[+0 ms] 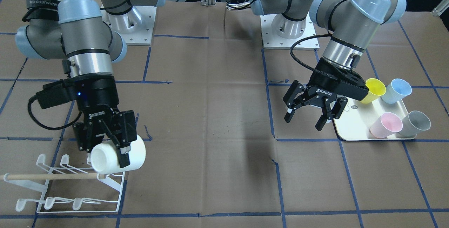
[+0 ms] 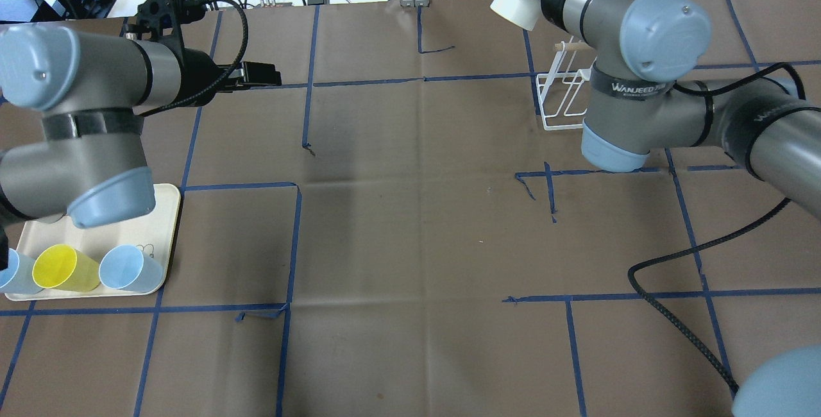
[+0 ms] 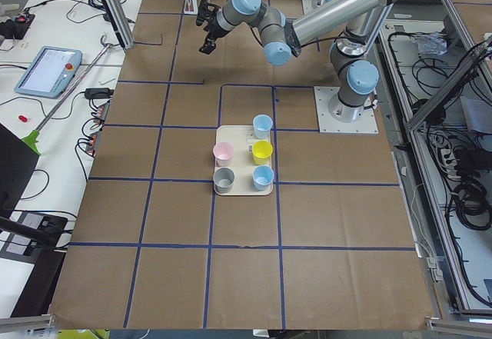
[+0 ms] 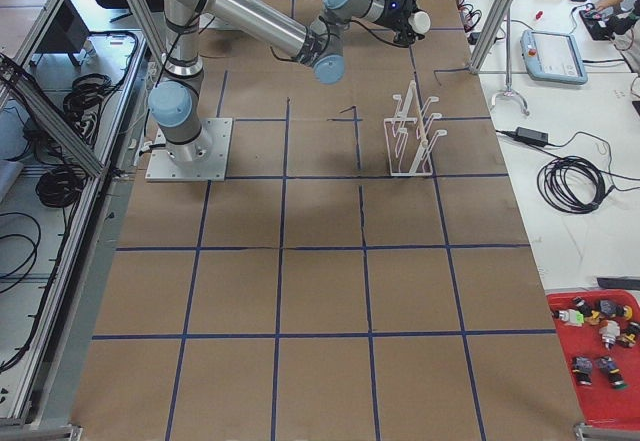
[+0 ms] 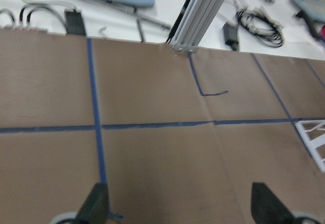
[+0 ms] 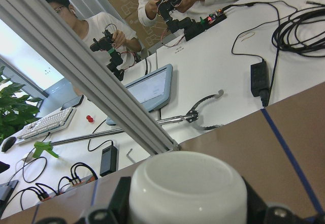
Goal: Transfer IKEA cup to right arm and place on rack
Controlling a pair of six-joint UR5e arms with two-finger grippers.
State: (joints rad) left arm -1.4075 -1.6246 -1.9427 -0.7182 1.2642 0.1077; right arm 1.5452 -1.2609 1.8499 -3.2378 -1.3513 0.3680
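Observation:
The white IKEA cup (image 1: 135, 151) lies on its side in the air with my right gripper (image 1: 105, 151) shut on it, one finger down each side. It hangs above the inner end of the white wire rack (image 1: 115, 186), whose wooden dowel (image 1: 52, 176) passes just under it. From overhead the cup (image 2: 513, 6) shows beyond the rack (image 2: 564, 99). The cup's base (image 6: 185, 188) fills the bottom of the right wrist view. My left gripper (image 1: 303, 121) hangs open and empty beside the tray, over bare paper (image 5: 182, 206).
A cream tray (image 1: 354, 126) holds a yellow cup (image 1: 373, 89), two blue cups (image 1: 398, 91), a pink cup (image 1: 387, 124) and a grey cup (image 1: 417, 122). Blue tape lines cross the brown paper. An aluminium post (image 5: 200, 10) stands at the far edge; people sit beyond.

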